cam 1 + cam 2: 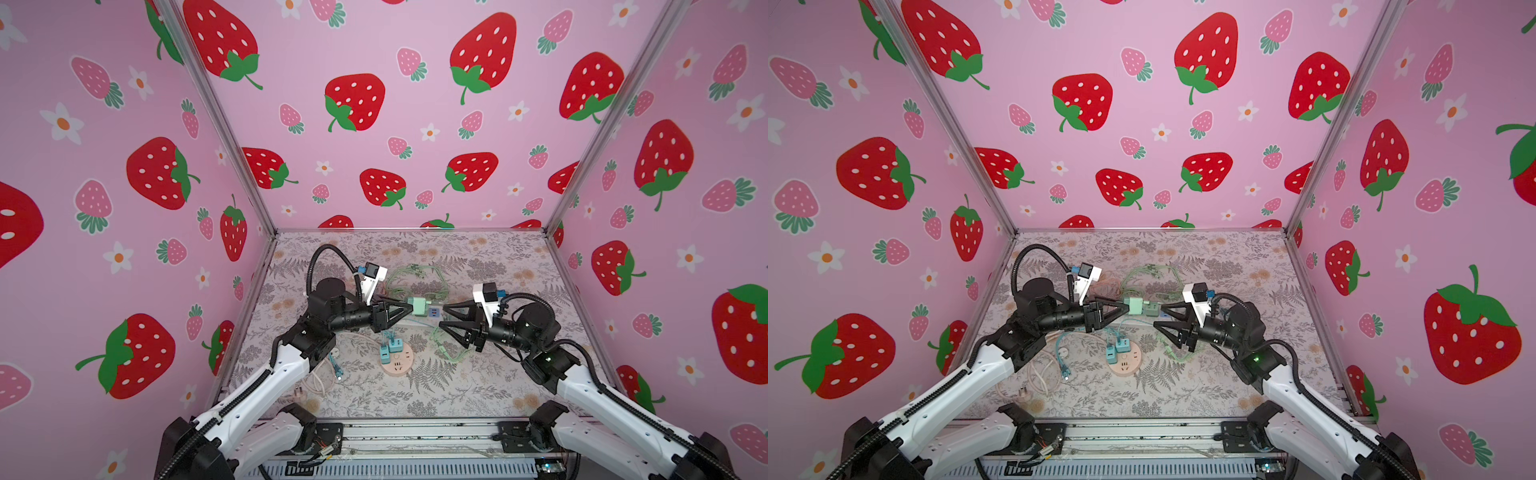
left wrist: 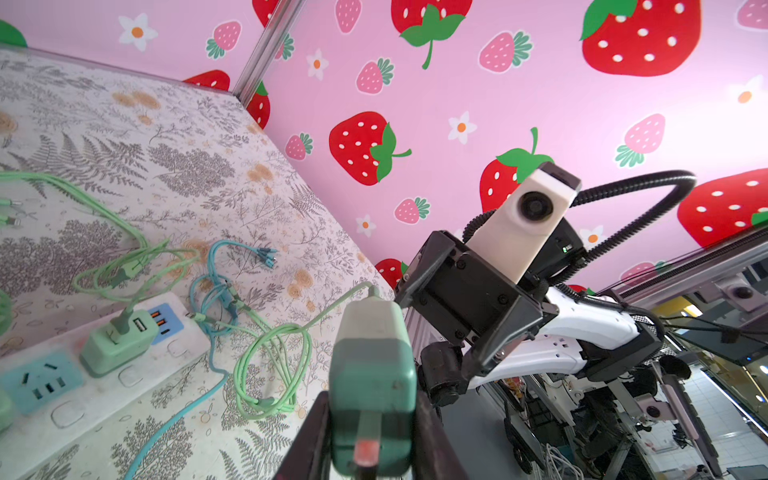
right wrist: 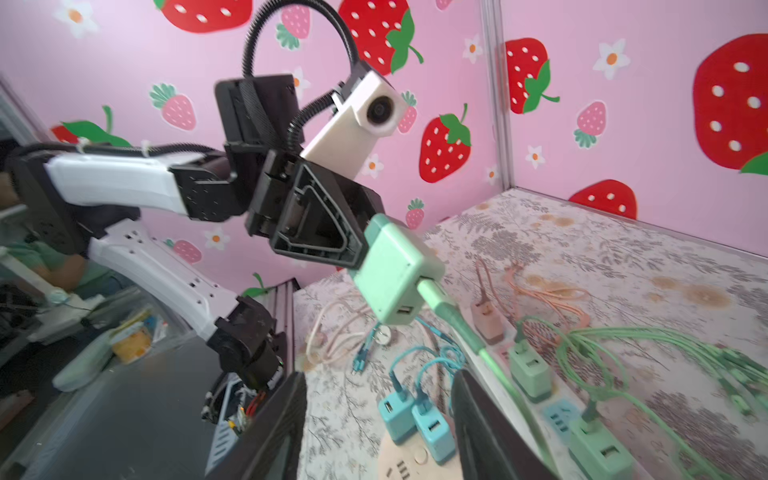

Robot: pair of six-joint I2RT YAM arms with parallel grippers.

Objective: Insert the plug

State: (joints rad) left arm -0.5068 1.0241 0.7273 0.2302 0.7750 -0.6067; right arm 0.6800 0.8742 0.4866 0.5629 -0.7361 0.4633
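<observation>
While the left gripper [image 1: 409, 311] pinches a mint-green USB charger [image 1: 419, 306] by its flanks and holds it clear of the table near the middle of the workspace, the right gripper [image 1: 443, 318] hangs at its 3 o'clock. It is close but not touching, its fingers [image 3: 274, 424] spread wide with nothing between them. A green cable [image 3: 461, 328] sits in the charger's port and trails down to the table.

The step in hand appears to be handing the charger to the right gripper. The white power strip [image 2: 104, 399] lies just below, with a second green charger [image 2: 118, 347] plugged in and a blue socket panel [image 2: 41, 382] free beside it. The next move likely calls for the right gripper to close on the charger and the left to let go. Whether the prongs are folded out cannot be told.

At the held charger's 6 o'clock in both top views, a round pink socket hub [image 1: 399, 363] carries two blue chargers [image 1: 390, 348]. The tabletop [image 1: 478, 386] wears a grey fern-and-flower print strewn with loose cables [image 1: 409, 274]. Pink walls [image 1: 374, 145] patterned with strawberries and daisies close the cell on three sides, joined by aluminium posts [image 1: 224, 124].
</observation>
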